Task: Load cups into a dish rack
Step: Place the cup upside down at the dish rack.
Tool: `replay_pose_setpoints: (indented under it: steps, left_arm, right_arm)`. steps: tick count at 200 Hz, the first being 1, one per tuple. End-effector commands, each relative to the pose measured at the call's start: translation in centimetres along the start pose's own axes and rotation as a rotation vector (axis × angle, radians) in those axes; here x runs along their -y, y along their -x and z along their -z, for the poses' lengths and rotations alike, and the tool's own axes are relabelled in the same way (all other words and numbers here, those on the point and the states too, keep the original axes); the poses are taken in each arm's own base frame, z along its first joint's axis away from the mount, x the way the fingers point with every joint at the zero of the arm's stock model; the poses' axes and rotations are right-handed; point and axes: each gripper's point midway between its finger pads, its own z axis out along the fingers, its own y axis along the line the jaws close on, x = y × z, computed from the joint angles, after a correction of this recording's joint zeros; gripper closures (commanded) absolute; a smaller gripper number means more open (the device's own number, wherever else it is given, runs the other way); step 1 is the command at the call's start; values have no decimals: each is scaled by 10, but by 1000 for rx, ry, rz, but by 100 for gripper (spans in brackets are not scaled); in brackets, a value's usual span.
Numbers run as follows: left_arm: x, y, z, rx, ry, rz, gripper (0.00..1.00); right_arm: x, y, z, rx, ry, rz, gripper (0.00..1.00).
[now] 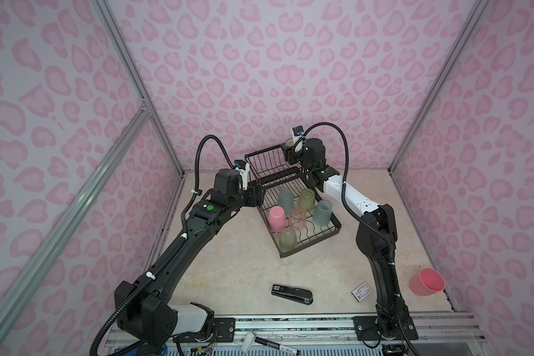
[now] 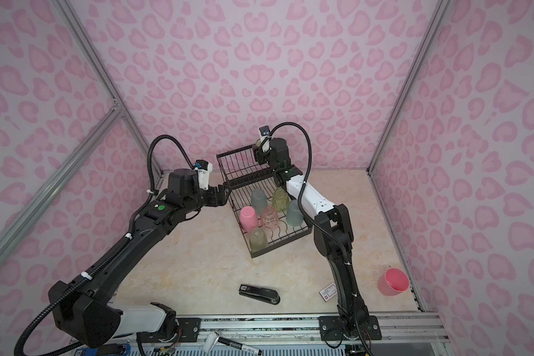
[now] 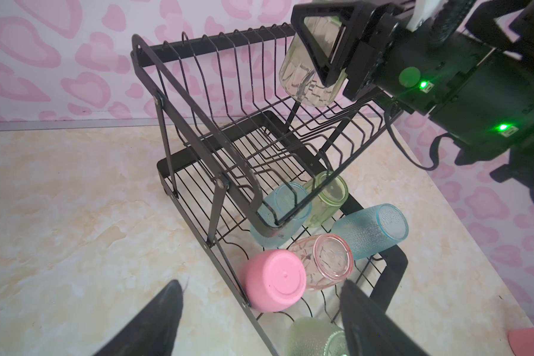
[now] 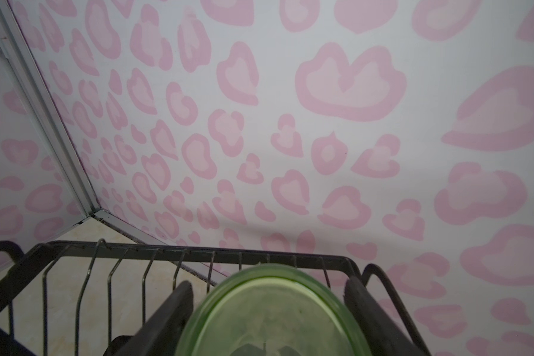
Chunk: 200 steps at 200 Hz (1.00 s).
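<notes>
Cup (image 4: 275,317) — yellow-green plastic, likely light, stiff, slick. Your right tool (image 4: 269,294) pinches its sides — hold there; left tool (image 3: 262,292) spread, empty.

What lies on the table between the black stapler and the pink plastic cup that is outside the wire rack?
A small white-and-red box lies there, and the right arm's black lower link crosses that stretch in both top views.

The rack (image 3: 393,268) is matt black metal wire; in it a teal cup (image 3: 370,228) is pebbled frosted plastic, a clear pink cup (image 3: 324,262) glossy and ribbed, an opaque pink cup (image 3: 275,280) smooth and matt; above it a green cup (image 3: 309,77) is glossy, translucent.
</notes>
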Motion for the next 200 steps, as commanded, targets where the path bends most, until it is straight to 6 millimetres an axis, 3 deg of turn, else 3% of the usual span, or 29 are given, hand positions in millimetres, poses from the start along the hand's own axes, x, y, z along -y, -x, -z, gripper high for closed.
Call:
replay_pose_setpoints:
  steps: [1, 53, 103, 113, 159, 200]
  left_arm:
    - [5, 8, 0, 35, -30, 0, 18]
    - [7, 7, -1, 39, -46, 9, 18]
    - [6, 3, 0, 43, -51, 17, 18]
    - [6, 3, 1, 45, -52, 18, 18]
    - [6, 4, 5, 55, -61, 25, 18]
    - [4, 5, 8, 64, -58, 30, 17]
  right_arm:
    - [0, -12, -6, -11, 6, -6, 49]
    - [2, -26, -8, -38, 8, -19, 48]
    - [2, -30, -8, -46, 11, -19, 39]
    - [1, -44, -13, -69, 11, -18, 35]
    - [2, -37, -12, -57, 9, -21, 22]
    - [2, -28, -11, -44, 11, -30, 16]
